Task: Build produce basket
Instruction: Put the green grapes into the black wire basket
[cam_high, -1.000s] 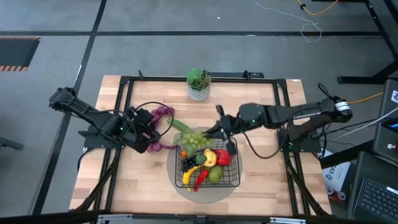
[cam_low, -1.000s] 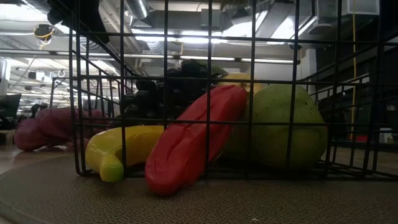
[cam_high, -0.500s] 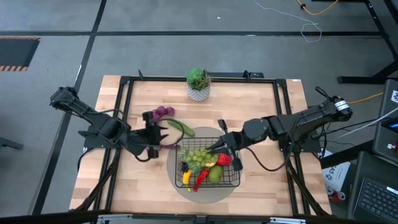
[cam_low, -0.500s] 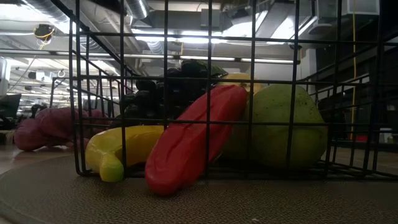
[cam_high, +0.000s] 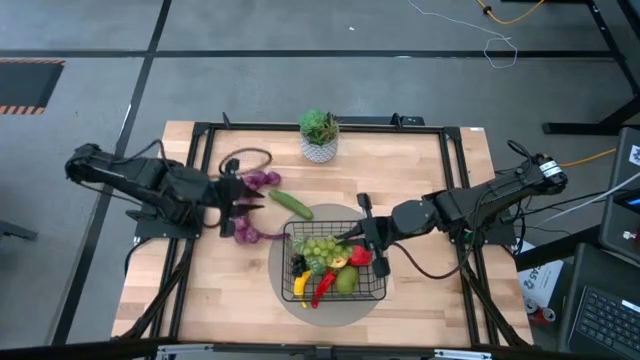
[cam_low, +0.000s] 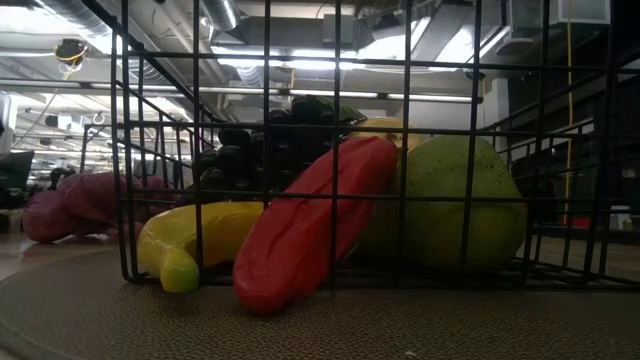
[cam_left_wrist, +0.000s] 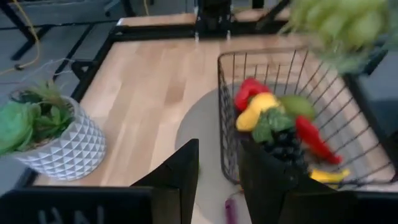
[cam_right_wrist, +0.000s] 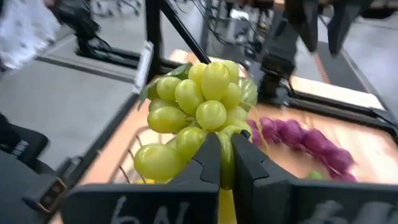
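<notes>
While the right gripper (cam_high: 352, 238) hangs over the back edge of the basket (cam_high: 372, 291), its fingers are pinched tight on the stem of the green grapes (cam_right_wrist: 196, 112), and the bunch sits up between them, right over the wire rim. So that bunch is held, not lying loose in the pile.

Inside the basket there's already a decent heap: banana (cam_low: 195, 240) poking out through the front wire, a long red pepper (cam_low: 305, 235) leaning across it, the green pear (cam_low: 450, 200) behind that, and the black grapes (cam_low: 265, 150) stacked further back. From above you can also see another red pepper (cam_high: 361, 256) on the right side of the pile.

Left gripper (cam_high: 243, 200) is off to the left of the basket, fingers spread apart with nothing between them. It's near the string of purple onions (cam_high: 264, 179) lying on the table, with the cucumber (cam_high: 291, 204) just beside those, between them and the basket. The purple thing (cam_high: 247, 234) on the wood near the basket's left corner is the tail end of that same string.

Potted plant (cam_high: 319, 134) stands at the back of the table (cam_high: 420, 170), well apart from everything.
</notes>
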